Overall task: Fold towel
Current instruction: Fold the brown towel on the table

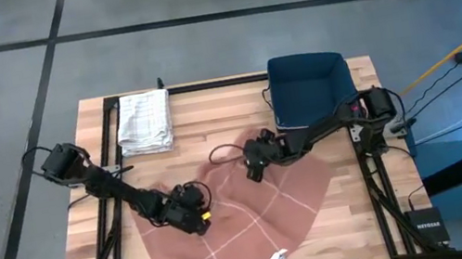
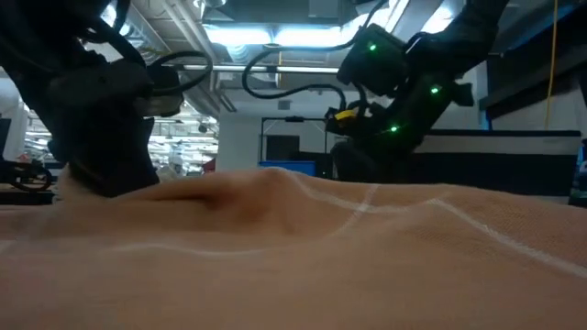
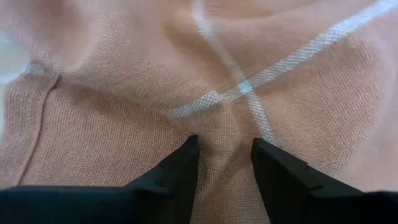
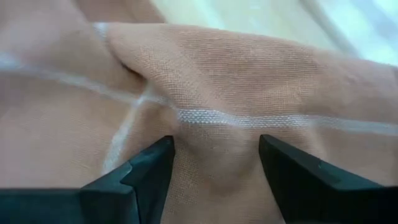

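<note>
The pinkish towel (image 1: 254,210), spread rumpled over the tabletop's (image 1: 358,212) lower centre, looks light and soft, so both open grippers, left gripper (image 1: 196,212) and right gripper (image 1: 254,165), probably should pinch its edges.

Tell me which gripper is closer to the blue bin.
Right. The right gripper sits on the pink towel just off the blue bin's near left corner; the left gripper is farther off, over the towel's left part.
</note>
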{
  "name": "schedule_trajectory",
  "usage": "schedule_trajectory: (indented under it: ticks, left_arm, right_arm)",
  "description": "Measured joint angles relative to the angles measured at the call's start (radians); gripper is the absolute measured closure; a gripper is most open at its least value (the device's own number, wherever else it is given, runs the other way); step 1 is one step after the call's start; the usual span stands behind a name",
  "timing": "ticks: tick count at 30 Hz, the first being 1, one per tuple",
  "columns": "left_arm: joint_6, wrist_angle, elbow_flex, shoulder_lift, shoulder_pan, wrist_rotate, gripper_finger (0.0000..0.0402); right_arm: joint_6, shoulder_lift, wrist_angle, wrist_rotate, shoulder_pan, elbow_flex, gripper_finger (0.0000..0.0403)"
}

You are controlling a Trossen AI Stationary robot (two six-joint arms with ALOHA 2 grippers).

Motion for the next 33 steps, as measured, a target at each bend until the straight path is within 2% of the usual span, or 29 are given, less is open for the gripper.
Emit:
schedule_trajectory:
  ticks: [4,7,13,16,18,20,23,25,28,33]
  left_arm:
    - [-0.004,0.006,0.0,0.0,-0.001,0.019,0.0259]
    - [-0.003,0.006,0.0,-0.001,-0.001,0.017,0.0259]
    - [0.065,-0.013,0.004,-0.034,0.01,0.047,0.0259]
    - [0.136,-0.03,0.023,-0.085,0.017,0.063,0.0259]
    - [0.204,-0.013,0.038,-0.134,0.033,0.051,0.0259]
    - [0.291,0.007,0.041,-0.164,0.059,-0.015,0.0259]
    - [0.439,0.098,0.04,-0.163,0.098,-0.223,0.0259]
    - [0.529,0.17,0.042,-0.146,0.135,-0.251,0.0259]
    - [0.577,0.188,0.04,-0.103,0.196,-0.138,0.0259]
    - [0.591,0.18,0.04,-0.014,0.288,0.097,0.0259]
  right_arm:
    - [-0.043,-0.054,-0.115,0.016,-0.04,0.018,0.016]
    - [-0.07,-0.137,-0.138,0.034,-0.032,0.026,0.016]
    - [-0.086,-0.277,-0.12,-0.151,0.06,0.028,0.016]
    - [-0.038,-0.289,-0.137,-0.246,0.153,0.025,0.016]
    - [0.009,-0.282,-0.138,-0.263,0.229,0.007,0.016]
    - [0.053,-0.267,-0.126,-0.235,0.304,-0.01,0.016]
    - [0.136,-0.239,-0.124,-0.103,0.393,-0.042,0.016]
    - [0.196,-0.217,-0.102,-0.005,0.435,-0.06,0.016]
    - [0.27,-0.183,-0.092,0.051,0.472,-0.069,0.016]
    - [0.322,-0.11,-0.034,0.051,0.496,-0.072,0.016]
